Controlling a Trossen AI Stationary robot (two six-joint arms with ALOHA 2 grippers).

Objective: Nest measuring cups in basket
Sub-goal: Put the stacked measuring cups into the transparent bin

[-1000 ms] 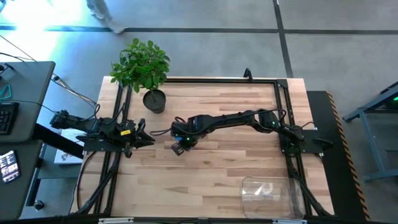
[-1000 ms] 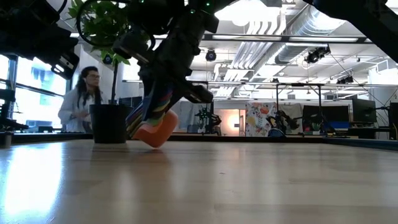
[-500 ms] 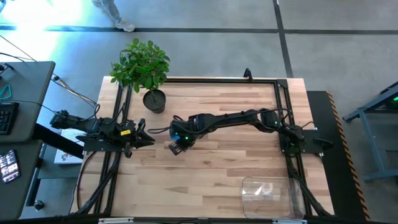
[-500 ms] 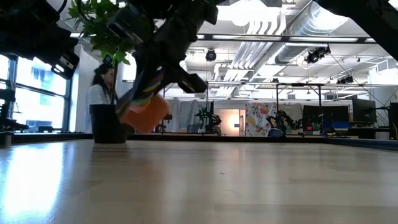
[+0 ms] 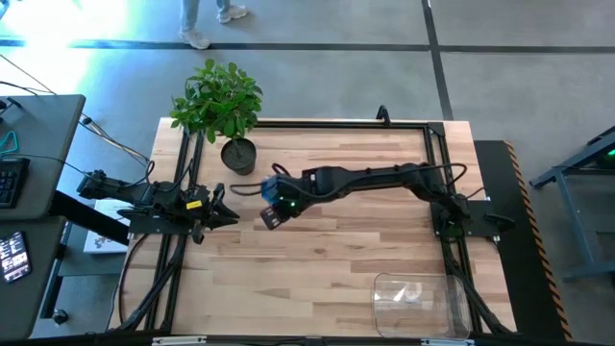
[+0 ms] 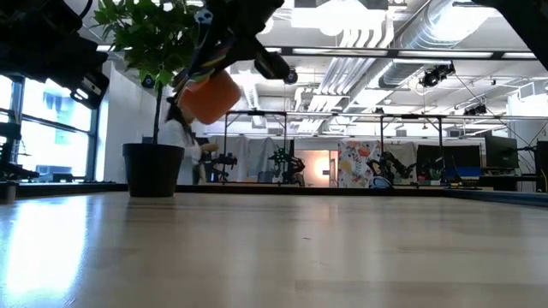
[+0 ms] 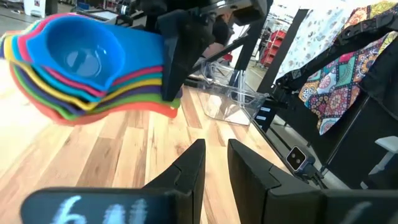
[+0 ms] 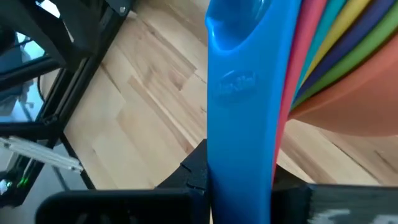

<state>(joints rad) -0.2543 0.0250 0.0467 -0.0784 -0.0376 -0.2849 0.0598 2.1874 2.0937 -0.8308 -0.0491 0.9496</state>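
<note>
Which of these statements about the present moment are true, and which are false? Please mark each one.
1. The right gripper holds the stack of measuring cups above the table. True.
2. The cups are already inside the basket. False: the clear basket stands apart at the table's near right corner, away from the cups.
3. The blue cup lies innermost in the stack. True.
4. The left gripper also grips the cups. False: it waits at the table's left side, holding nothing.
5. The plant pot lies tipped over. False: it stands upright.
</note>
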